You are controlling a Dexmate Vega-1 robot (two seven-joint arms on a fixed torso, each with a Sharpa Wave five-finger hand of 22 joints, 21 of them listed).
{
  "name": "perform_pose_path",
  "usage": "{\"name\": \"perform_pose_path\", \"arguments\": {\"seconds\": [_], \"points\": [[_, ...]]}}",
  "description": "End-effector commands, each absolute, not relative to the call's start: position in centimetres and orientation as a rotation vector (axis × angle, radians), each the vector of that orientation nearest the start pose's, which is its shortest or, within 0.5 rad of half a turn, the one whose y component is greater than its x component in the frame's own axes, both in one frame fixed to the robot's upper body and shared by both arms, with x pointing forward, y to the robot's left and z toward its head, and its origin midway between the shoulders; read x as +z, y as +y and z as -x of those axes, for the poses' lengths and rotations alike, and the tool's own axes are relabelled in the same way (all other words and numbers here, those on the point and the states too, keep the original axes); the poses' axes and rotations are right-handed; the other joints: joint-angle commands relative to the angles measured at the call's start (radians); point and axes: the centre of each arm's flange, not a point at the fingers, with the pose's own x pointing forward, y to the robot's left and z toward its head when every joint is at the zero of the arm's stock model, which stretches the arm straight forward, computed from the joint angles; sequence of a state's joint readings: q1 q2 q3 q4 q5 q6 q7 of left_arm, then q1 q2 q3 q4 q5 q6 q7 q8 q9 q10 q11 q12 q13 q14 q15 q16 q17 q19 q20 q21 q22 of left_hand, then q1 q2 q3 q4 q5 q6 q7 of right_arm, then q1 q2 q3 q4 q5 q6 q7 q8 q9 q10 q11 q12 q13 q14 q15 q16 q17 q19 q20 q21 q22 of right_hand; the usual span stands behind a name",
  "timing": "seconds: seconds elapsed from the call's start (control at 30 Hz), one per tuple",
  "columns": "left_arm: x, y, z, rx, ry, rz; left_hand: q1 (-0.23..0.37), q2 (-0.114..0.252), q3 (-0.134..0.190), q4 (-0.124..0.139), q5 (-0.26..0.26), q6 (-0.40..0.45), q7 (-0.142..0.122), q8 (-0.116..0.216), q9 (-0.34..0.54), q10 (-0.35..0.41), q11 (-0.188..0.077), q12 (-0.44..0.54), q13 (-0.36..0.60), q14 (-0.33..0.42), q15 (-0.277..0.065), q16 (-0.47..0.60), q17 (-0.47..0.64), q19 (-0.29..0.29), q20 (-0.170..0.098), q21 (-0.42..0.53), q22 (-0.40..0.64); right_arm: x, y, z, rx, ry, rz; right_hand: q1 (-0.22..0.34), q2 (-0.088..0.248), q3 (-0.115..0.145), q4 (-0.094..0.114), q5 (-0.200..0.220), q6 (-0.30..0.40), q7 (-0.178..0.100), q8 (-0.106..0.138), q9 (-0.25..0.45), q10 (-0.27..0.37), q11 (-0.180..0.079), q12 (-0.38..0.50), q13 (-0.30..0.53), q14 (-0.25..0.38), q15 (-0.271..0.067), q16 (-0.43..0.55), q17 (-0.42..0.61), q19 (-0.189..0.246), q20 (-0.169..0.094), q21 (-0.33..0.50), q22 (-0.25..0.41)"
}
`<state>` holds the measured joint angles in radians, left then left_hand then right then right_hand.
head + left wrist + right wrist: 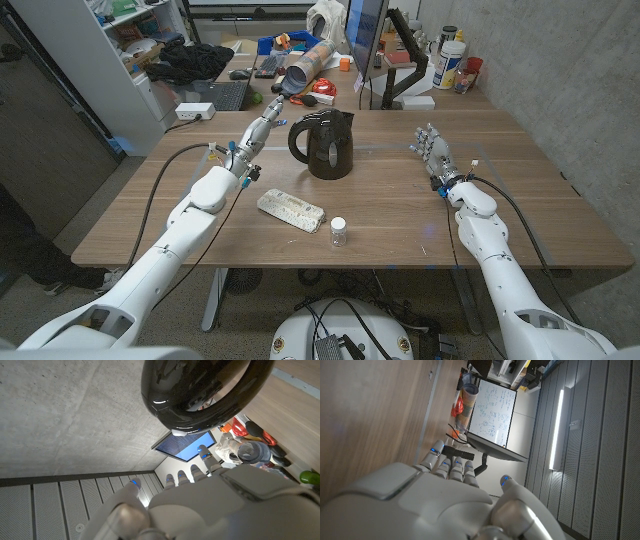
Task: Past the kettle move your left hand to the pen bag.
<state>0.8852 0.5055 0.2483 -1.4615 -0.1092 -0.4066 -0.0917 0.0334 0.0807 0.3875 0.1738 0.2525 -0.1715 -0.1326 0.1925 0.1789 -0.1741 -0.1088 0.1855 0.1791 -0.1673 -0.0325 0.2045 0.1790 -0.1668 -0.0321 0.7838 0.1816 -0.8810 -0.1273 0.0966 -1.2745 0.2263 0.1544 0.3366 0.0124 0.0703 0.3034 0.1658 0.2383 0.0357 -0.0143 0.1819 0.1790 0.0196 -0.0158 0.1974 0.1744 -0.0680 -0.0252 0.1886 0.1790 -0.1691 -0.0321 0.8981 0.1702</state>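
Note:
A black kettle (323, 143) stands upright at the table's middle, its spout toward my right side. The pen bag (291, 209), a pale patterned pouch, lies in front of it, nearer me. My left hand (258, 133) hangs over the table left of the kettle, fingers stretched out and holding nothing, well beyond the pen bag. In the left wrist view the kettle (200, 390) looms close beyond my left hand (200, 505). My right hand (432, 152) stands open at the right of the table, fingers up, also seen from behind as my right hand (440, 495).
A small clear jar with a white lid (339, 232) stands close to the pen bag's right end. Behind the table (520, 190) are a cluttered desk with a monitor (364, 35), a keyboard and a cardboard tube (306, 66). A shelf unit stands at the far left.

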Motion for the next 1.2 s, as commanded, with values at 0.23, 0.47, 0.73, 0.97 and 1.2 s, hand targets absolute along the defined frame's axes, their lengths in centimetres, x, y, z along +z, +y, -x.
{"name": "perform_pose_path", "arguments": {"seconds": [0.23,0.47,0.73,0.97,1.2], "points": [[4.4,25.1,-57.6,-0.255,-0.979,-0.628,0.010,0.083,0.009,0.000,0.009,-0.047,-0.006,0.009,0.006,-0.051,-0.008,0.011,0.004,-0.082,-0.063,0.003,0.002,-0.120,-0.061,-0.001,0.001,-3.8,-29.6,-65.9,0.216,-0.583,-0.051,0.003,0.052,-0.002,0.000,0.010,0.007,-0.003,0.006,0.003,0.006,-0.004,0.005,0.005,-0.008,0.002,0.003,0.003,-0.036,-0.025,-0.010,0.001],[4.8,24.8,-56.6,-0.250,-1.022,-0.695,0.012,0.082,0.012,-0.001,0.010,-0.032,-0.008,0.012,0.006,-0.041,-0.009,0.013,0.004,-0.074,-0.065,0.005,0.001,-0.112,-0.063,-0.001,0.001,-3.8,-29.4,-65.9,0.218,-0.582,-0.050,0.003,0.052,-0.003,0.000,0.010,0.007,-0.003,0.006,0.003,0.007,-0.007,0.005,0.005,-0.007,0.002,0.003,0.002,-0.035,-0.024,-0.013,0.001],[5.3,24.3,-55.7,-0.253,-1.066,-0.779,0.016,0.081,0.015,-0.003,0.011,-0.017,-0.015,0.015,0.005,-0.031,-0.014,0.014,0.004,-0.065,-0.067,0.006,0.001,-0.107,-0.062,-0.002,0.000,-3.7,-29.3,-66.0,0.218,-0.583,-0.047,0.003,0.052,-0.004,0.000,0.010,0.007,-0.003,0.006,0.003,0.006,-0.005,0.005,0.005,-0.007,0.002,0.003,0.002,-0.034,-0.024,-0.016,0.001],[5.8,23.9,-55.0,-0.252,-1.103,-0.854,0.019,0.080,0.017,-0.004,0.011,-0.013,-0.018,0.013,0.005,-0.028,-0.014,0.013,0.004,-0.062,-0.066,0.005,0.000,-0.104,-0.061,-0.003,0.000,-3.6,-29.4,-66.0,0.214,-0.582,-0.048,0.004,0.052,-0.005,0.000,0.011,0.007,-0.003,0.006,0.003,0.006,-0.006,0.005,0.005,-0.007,0.002,0.003,0.002,-0.033,-0.024,-0.020,0.002],[6.0,23.9,-54.5,-0.264,-1.119,-0.862,0.021,0.080,0.020,-0.004,0.012,-0.009,-0.021,0.012,0.005,-0.024,-0.015,0.013,0.003,-0.060,-0.068,0.004,0.000,-0.101,-0.061,-0.004,0.000,-3.8,-29.3,-66.1,0.213,-0.579,-0.052,0.004,0.052,-0.006,0.000,0.011,0.007,-0.003,0.006,0.003,0.007,-0.006,0.005,0.005,-0.007,0.003,0.003,0.002,-0.032,-0.024,-0.023,0.002]]}}
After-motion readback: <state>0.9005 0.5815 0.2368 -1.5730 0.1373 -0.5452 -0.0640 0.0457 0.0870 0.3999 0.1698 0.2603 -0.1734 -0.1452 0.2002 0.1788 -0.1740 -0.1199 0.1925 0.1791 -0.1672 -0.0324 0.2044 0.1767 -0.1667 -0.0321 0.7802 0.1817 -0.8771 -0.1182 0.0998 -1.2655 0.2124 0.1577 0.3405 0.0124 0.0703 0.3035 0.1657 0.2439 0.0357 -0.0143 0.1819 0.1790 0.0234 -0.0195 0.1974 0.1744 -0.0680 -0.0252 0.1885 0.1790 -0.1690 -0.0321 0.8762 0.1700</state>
